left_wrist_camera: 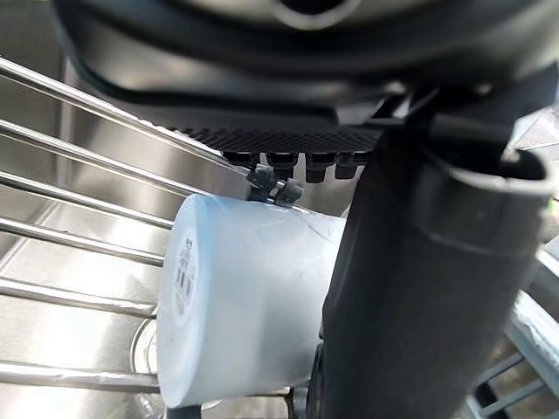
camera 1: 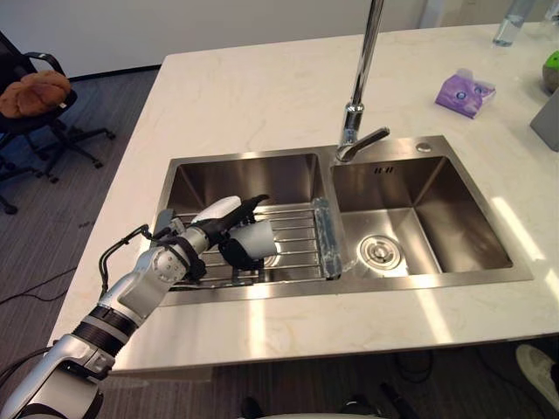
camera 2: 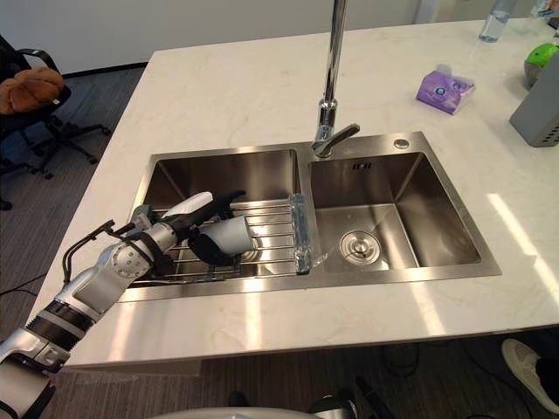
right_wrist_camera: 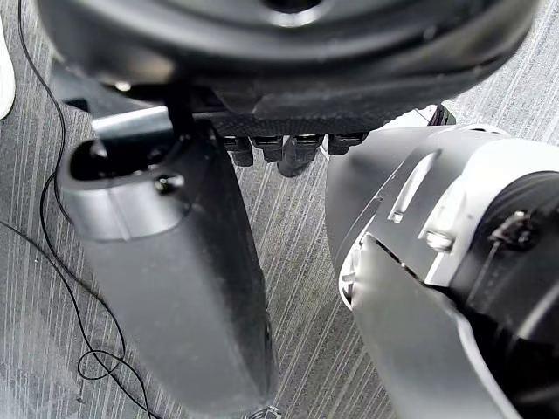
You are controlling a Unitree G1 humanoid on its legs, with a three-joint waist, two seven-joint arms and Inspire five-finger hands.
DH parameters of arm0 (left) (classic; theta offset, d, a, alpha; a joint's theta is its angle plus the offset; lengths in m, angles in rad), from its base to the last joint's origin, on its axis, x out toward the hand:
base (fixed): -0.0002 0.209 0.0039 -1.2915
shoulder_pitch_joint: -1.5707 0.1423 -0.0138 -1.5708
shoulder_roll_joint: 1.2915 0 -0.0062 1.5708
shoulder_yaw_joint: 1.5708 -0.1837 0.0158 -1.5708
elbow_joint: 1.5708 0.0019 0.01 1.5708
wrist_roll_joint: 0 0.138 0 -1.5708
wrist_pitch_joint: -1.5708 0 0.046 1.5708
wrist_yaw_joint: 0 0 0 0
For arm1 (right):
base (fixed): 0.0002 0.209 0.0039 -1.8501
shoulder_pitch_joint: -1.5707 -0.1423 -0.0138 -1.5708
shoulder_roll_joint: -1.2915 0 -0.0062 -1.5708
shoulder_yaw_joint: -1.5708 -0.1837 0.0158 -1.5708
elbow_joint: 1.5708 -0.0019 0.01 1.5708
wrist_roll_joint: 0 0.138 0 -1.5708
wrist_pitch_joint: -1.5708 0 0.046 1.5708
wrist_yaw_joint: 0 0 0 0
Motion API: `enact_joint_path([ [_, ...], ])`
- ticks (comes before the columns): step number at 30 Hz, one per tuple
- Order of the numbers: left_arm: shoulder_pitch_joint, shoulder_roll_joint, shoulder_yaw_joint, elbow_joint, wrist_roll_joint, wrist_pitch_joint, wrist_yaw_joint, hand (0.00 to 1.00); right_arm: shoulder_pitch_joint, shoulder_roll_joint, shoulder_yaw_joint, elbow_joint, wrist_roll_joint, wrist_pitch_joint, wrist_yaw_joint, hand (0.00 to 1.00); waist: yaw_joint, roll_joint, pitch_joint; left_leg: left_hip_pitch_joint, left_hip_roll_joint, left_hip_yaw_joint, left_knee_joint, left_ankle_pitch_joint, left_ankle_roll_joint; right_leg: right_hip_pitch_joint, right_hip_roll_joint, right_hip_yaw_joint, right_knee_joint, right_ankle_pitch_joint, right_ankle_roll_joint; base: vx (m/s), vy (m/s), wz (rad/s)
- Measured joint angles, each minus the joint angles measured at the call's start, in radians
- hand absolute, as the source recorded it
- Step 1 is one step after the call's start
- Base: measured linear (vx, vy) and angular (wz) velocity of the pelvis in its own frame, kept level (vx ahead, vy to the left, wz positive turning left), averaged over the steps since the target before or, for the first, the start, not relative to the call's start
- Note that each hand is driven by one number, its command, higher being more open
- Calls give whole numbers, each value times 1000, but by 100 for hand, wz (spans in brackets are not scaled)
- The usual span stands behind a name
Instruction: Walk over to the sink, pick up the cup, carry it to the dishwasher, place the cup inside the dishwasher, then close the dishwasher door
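Note:
A white cup (camera 1: 258, 241) lies on its side on a wire rack (camera 1: 297, 229) across the left basin of the steel sink (camera 1: 236, 179). My left hand (camera 1: 206, 230) reaches into that basin and is open around the cup: dark fingers lie along its near side, and the white-covered thumb lies over its top. In the left wrist view the cup (left_wrist_camera: 244, 305) sits between the fingertips (left_wrist_camera: 297, 164) and the thumb (left_wrist_camera: 419, 288), its base turned towards the rack bars. My right hand (right_wrist_camera: 175, 288) hangs over grey floor with relaxed fingers, holding nothing.
A tall chrome tap (camera 1: 362, 87) stands behind the divider between the basins. The right basin (camera 1: 419, 227) has a drain (camera 1: 379, 252). On the pale counter (camera 1: 262, 87) lie a purple tissue pack (camera 1: 465, 92) and a bottle (camera 1: 511, 22). An office chair (camera 1: 35, 96) stands at the left.

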Motion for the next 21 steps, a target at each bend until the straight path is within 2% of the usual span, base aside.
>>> enact_joint_path([
  [5, 46, 0, 6, -11, -14, -48, 67, 100, 1, -3, 17, -3, 6, -1, -1, 100, 8, 4, 3, -1, 0, 0, 0, 0, 0, -2, 0, -1, 0, 0, 0, 0, 0, 0],
  [10, 128, 0, 46, -98, -13, -113, 125, 100, -1, -7, 16, 2, 40, -4, -3, 100, 31, 11, 9, -8, -1, -7, 0, -1, 1, -6, -1, -6, 4, -1, 1, 0, 0, 3],
  [13, 155, -6, 101, -187, -13, -162, 167, 100, -4, -15, 7, 22, 44, -9, -2, 100, 59, 14, 11, -15, -2, -12, 0, -3, 3, -20, -4, -11, 22, -2, 2, 0, -1, 1],
  [18, 168, -27, 188, -260, -14, -214, 187, 100, -8, -15, -10, 44, 78, -12, -3, 100, 79, 14, 11, -15, -7, -33, 2, -6, 8, -30, -13, -28, 47, -4, 6, -1, 0, 1],
  [21, 187, -28, 202, -290, -14, -222, 184, 100, -11, -15, -21, 54, 79, -15, -4, 100, 84, 14, 10, -16, -8, -38, 4, -8, 11, -30, -15, -32, 53, -5, 7, -3, 0, 2],
])
